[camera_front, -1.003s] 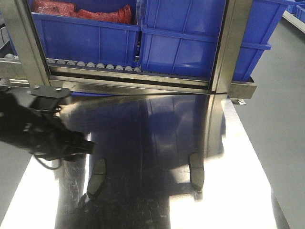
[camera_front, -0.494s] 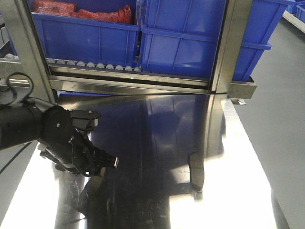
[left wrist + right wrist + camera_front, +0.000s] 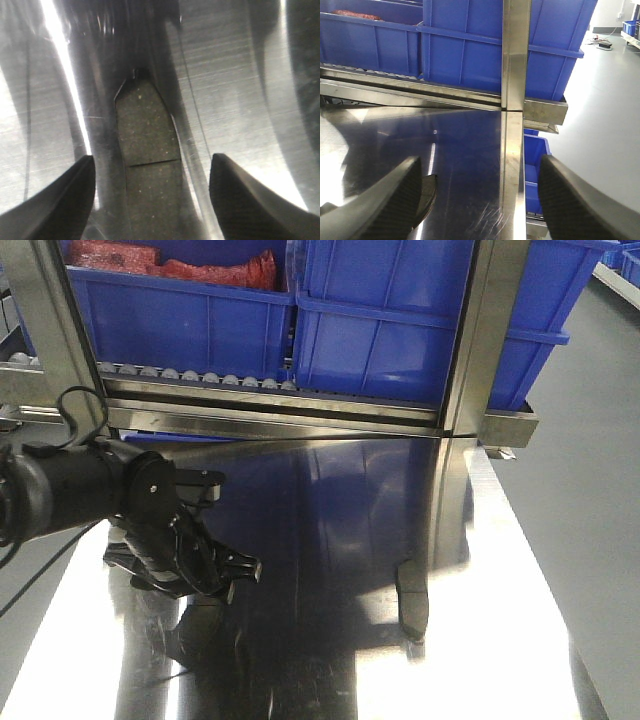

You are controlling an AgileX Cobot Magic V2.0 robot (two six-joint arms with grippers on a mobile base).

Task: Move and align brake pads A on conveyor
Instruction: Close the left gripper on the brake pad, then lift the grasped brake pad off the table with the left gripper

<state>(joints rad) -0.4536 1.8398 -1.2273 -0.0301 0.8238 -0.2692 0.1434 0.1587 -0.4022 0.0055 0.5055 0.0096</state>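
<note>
**Left arm poised over a brake pad, fingers spread for the pick**

The shiny steel worktop [image 3: 330, 530] fills most of the front view. Blue bins [image 3: 390, 330] sit on a roller rack [image 3: 200, 377] across 12 o'clock. The conveyor cannot be picked out with certainty in any view.

The left arm [image 3: 90, 485] reaches in from 9 o'clock and hangs over one brake pad [image 3: 147, 145] at about 7 o'clock of the front view. A second pad [image 3: 412, 605] lies well apart at about 5 o'clock.

In the wrist view the left fingers [image 3: 60, 200] are spread wide, one on each side of the pad and clear of it. The right fingers [image 3: 580, 200] are also spread and hold nothing.

The pad lies flat with its friction face up. Its long axis runs from 12 to 6 o'clock in the wrist view, with the tapered end at 12. The cross groove [image 3: 152, 162] sits almost level with the fingertips.

To do this well, I judge the fingers should drop straight down and close across the short width at the groove. That keeps the grip balanced. The steel looks slick, so an off-centre pinch could spin the pad.
</note>
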